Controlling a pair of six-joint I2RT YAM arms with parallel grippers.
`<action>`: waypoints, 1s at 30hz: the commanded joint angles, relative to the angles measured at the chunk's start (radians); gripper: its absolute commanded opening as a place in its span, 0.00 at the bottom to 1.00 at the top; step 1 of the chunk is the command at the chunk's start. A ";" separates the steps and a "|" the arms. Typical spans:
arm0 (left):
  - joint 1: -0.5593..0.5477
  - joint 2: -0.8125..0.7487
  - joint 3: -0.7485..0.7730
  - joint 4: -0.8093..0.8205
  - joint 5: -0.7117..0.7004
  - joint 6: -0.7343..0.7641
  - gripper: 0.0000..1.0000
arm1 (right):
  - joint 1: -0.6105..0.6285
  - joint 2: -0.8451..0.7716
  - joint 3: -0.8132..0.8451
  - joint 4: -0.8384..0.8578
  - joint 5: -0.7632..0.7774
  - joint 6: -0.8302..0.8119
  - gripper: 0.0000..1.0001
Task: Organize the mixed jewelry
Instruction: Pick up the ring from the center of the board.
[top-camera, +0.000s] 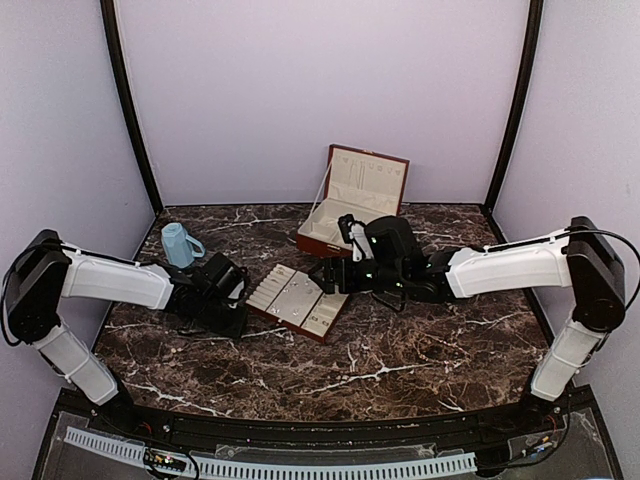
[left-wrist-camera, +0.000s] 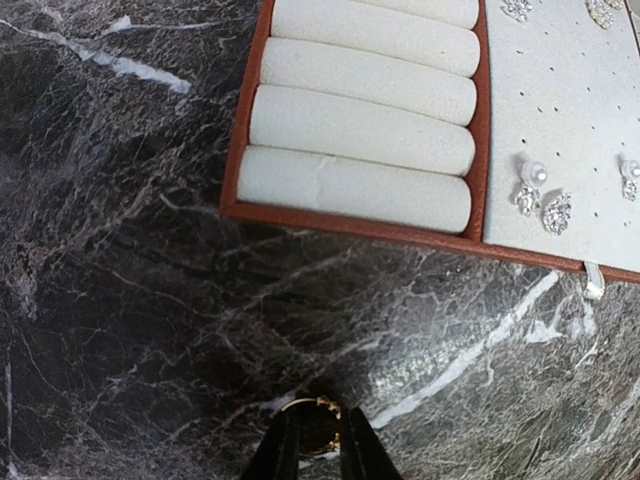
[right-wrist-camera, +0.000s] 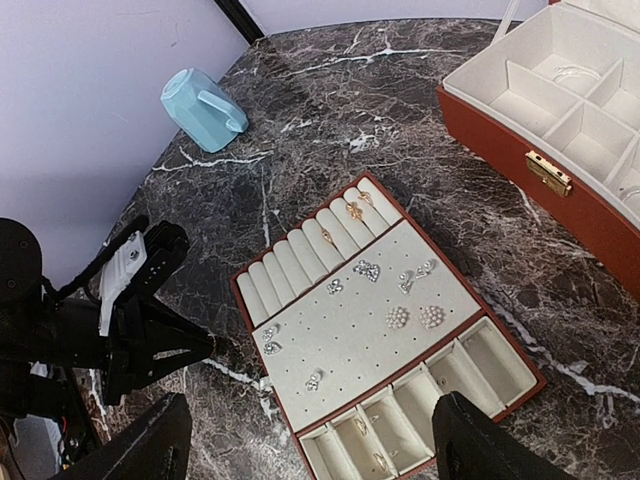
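Mostly the mixed jewelry (right-wrist-camera: 398, 317) sits in the flat tray (right-wrist-camera: 236, 282) in the middle of the worktop (right-wrist-camera: 400, 120). Shiny earrings lie on the dotted pad and 3 gold rings sit in the soft rolls. Some tiny bits in the end slots are too small to make out. 1 gold ring (left-wrist-camera: 305, 402) lies on the dark stone, near the end of the tray with the rolls. The left tool (left-wrist-camera: 320, 432) is nearly closed on this ring, with a finger touching each side. The picture cuts off most of the fingers. The right tool (right-wrist-camera: 312, 420) hangs over the tray, wide open and holding nothing. A blue cup (right-wrist-camera: 200, 108) is near the far left edge. The red-brown box (right-wrist-camera: 500, 150) stands open, partly cut off.
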 joint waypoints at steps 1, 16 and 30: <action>-0.008 0.013 0.010 -0.007 0.013 0.027 0.18 | 0.009 0.011 0.030 0.023 -0.004 0.004 0.84; -0.039 -0.046 0.000 0.006 -0.003 0.072 0.21 | 0.008 0.016 0.032 0.022 -0.005 0.007 0.84; -0.041 -0.034 -0.009 0.020 0.020 0.114 0.23 | 0.009 0.017 0.028 0.023 -0.002 0.013 0.84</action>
